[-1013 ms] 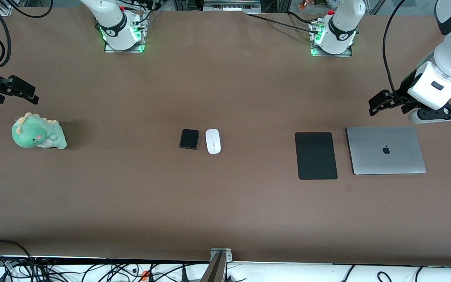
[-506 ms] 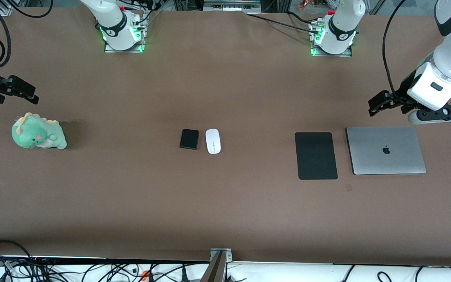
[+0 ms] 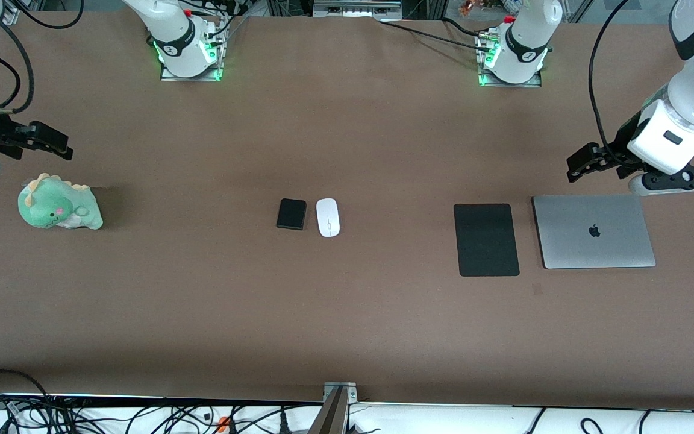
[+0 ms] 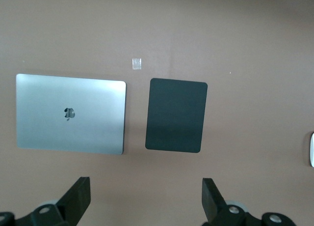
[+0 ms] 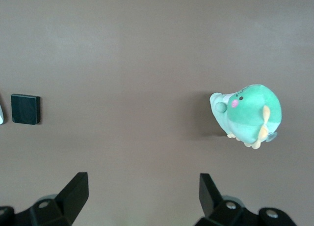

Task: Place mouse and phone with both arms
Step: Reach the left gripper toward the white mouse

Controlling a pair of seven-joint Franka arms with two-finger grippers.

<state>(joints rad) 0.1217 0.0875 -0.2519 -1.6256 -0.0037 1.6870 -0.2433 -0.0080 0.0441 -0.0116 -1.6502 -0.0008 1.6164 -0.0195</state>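
Mouse (image 3: 328,217), a small glossy white oval with a thin centre line, lies near the middle of the brown counter (image 3: 347,325), with the phone (image 3: 291,214), a small black rounded slab, just beside it toward the right arm's end. The two look close but apart. In the left wrist view only a sliver of the mouse (image 4: 312,149) shows, cut off by the frame edge; in the right wrist view the phone (image 5: 25,108) is whole, and a thin pale edge of the mouse (image 5: 1,114) is cropped beside it.

Toward the left arm's end lie a large flat black mat (image 3: 486,239) and a closed silver laptop (image 3: 593,231), side by side with a narrow strip of counter between them. A small pale square of tape (image 4: 137,63) sits on the counter near them, too small to make out further.

The left claw (image 3: 577,163) hangs over bare counter near the laptop's farther edge, its fingers (image 4: 78,199) spread wide and holding nothing.

The right claw (image 3: 46,142) hangs over the counter near a green plush dinosaur (image 3: 58,203) at its end; its arm is largely cut off by the frame. Its fingers (image 5: 74,194) are likewise spread wide and empty.
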